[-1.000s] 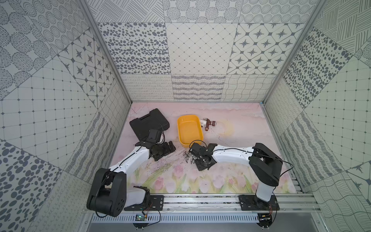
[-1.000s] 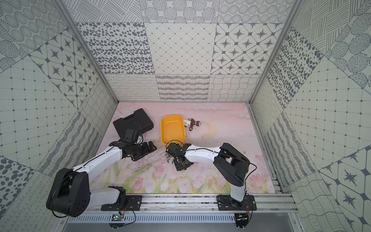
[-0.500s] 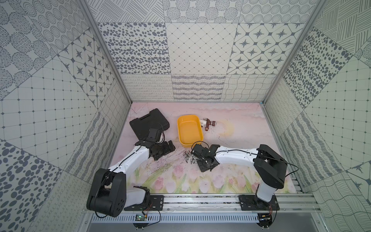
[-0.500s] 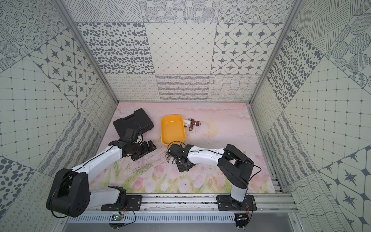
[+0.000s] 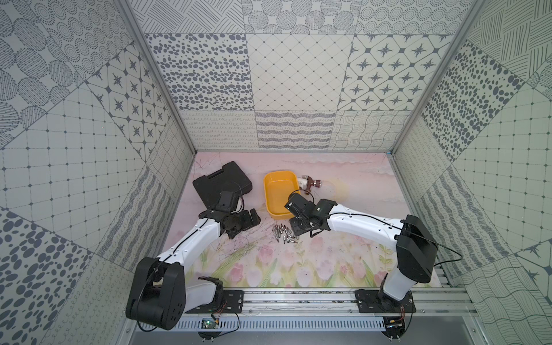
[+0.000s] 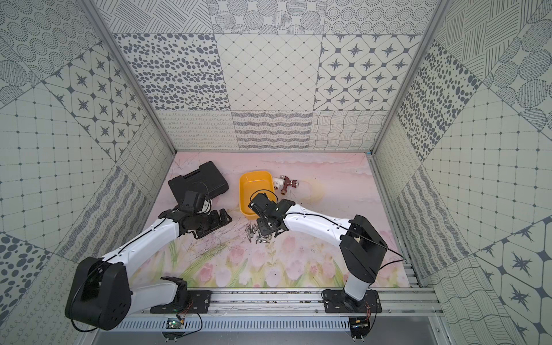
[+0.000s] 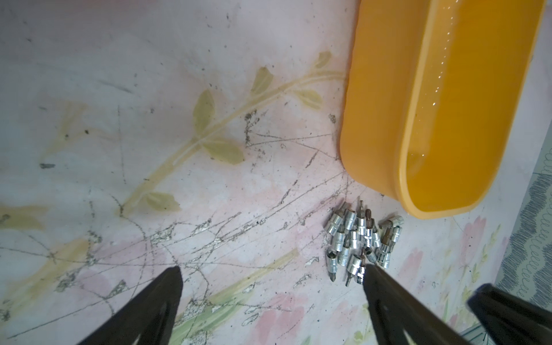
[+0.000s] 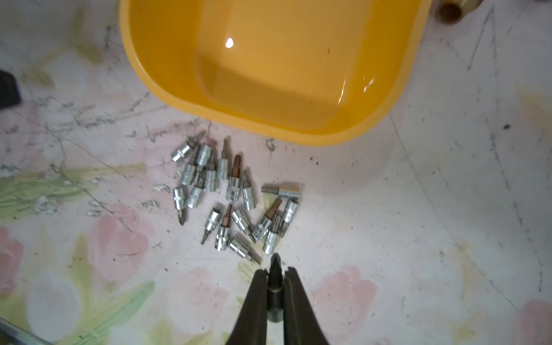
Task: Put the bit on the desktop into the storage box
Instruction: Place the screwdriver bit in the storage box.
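On the far left of the pink flowered surface [image 5: 358, 185]: black moulded case [image 5: 221, 182], closed, lying flat.

Just in front of the case: left arm [image 5: 194, 239], white with black joints. Left jaws spread wide, holding nothing, low over scratched surface. In the left wrist view, one finger [image 7: 161, 298] well clear of the bits, the other [image 7: 388, 301] with its tip at the edge of the heap.

In the middle: yellow box [image 5: 279, 191], shallow, rounded corners, open top, long side running away from the arms.

Just beside the box's near short end, outside it: heap of bits [image 5: 283, 234], short chrome pieces, a few with brown tips, all lying loose on the surface.

At the heap's right edge: right jaws closed on one dark bit [image 8: 275, 279], its tip poking out past the fingertips toward the heap. Cannot tell whether raised off the surface.

Just beside the box's far right corner: small tap [image 5: 309, 183], brown body, white end.

Furthest right: right arm [image 5: 358, 227], stretched in toward the heap.
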Controlling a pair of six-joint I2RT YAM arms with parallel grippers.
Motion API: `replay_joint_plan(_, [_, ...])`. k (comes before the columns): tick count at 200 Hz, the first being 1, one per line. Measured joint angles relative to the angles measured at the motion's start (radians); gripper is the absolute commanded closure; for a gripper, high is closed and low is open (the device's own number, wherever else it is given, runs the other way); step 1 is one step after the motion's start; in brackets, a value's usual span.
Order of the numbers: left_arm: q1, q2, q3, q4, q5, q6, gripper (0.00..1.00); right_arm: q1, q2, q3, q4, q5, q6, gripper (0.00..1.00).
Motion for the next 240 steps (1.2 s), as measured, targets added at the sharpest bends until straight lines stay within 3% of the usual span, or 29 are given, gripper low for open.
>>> replay_joint_plan(61, [-0.005,-0.054,-0.022,-0.032,0.004,0.008,0.01,-0.066,0.074,0.233,0.033,0.029,-0.117,0.90])
replay_joint_plan(148, [-0.040,-0.096,-0.054,-0.071,0.026,0.008,0.01,-0.175,0.354,0.473,0.080,0.010,-0.179,0.89])
replay_joint_plan(240, [-0.228,-0.035,-0.040,-0.098,-0.034,-0.007,0.08,-0.192,0.481,0.513,0.088,0.034,-0.122,0.88])
